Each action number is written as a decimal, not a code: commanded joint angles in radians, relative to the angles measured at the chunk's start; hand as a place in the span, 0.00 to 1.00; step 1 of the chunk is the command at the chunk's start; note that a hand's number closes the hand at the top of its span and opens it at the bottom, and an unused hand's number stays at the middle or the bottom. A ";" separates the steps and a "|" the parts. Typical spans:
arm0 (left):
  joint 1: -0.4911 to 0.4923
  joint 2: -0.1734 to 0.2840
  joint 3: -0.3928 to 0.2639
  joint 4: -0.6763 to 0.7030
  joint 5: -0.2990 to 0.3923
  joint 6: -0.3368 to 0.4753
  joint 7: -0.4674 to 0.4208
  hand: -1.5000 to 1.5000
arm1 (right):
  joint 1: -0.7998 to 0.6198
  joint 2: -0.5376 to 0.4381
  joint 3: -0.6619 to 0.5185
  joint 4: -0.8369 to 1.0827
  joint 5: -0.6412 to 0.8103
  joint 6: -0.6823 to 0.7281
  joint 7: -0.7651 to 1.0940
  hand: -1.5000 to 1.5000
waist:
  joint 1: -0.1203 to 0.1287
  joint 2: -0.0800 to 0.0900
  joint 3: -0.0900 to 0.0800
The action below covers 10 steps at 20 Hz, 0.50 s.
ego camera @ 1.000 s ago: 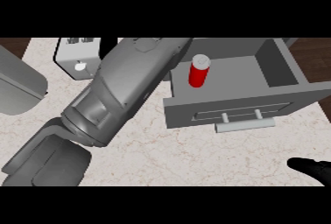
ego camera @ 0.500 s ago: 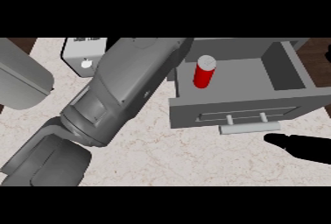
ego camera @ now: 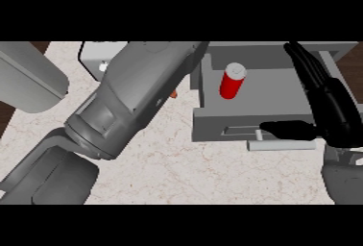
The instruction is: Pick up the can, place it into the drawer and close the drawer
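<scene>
The red cylindrical can [ego camera: 233, 80] stands upright inside the open grey box-shaped drawer [ego camera: 212, 126], near its left wall. The right hand [ego camera: 327, 103], fingers straight and holding nothing, lies over the drawer's right side, thumb at the front panel beside the pale bar handle [ego camera: 280, 145]. The left hand's fingers are hidden behind its forearm. A lopsided push could skew the drawer or topple the can.

One can [ego camera: 232, 80], one drawer [ego camera: 273, 122], two robot arms [ego camera: 327, 103].
</scene>
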 commanded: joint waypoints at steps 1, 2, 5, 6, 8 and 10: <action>-0.018 -0.002 0.003 0.010 -0.012 -0.012 0.031 0.00 | -0.083 0.000 0.048 0.181 0.133 -0.052 -0.029 0.00 | 0.027 -0.009 -0.001; -0.005 -0.006 0.009 0.003 -0.006 -0.014 0.013 0.00 | -0.086 0.016 0.061 0.229 0.171 -0.091 -0.040 0.00 | 0.022 -0.007 -0.001; 0.000 0.031 0.027 -0.014 -0.002 -0.057 0.028 0.00 | -0.149 0.053 0.097 0.348 0.239 -0.140 -0.051 0.00 | 0.036 -0.010 -0.001; 0.008 0.047 0.036 0.010 -0.011 -0.047 0.006 0.00 | -0.149 0.027 0.063 0.369 0.210 -0.141 -0.100 0.00 | 0.020 -0.008 -0.001; 0.012 0.014 0.026 -0.037 -0.019 -0.021 0.025 0.00 | -0.186 0.071 0.068 0.498 0.246 -0.217 -0.127 0.00 | 0.039 -0.015 -0.001; 0.001 0.045 0.021 -0.027 -0.027 -0.033 0.073 0.00 | -0.217 0.101 0.067 0.607 0.296 -0.311 -0.146 0.00 | 0.051 -0.014 0.000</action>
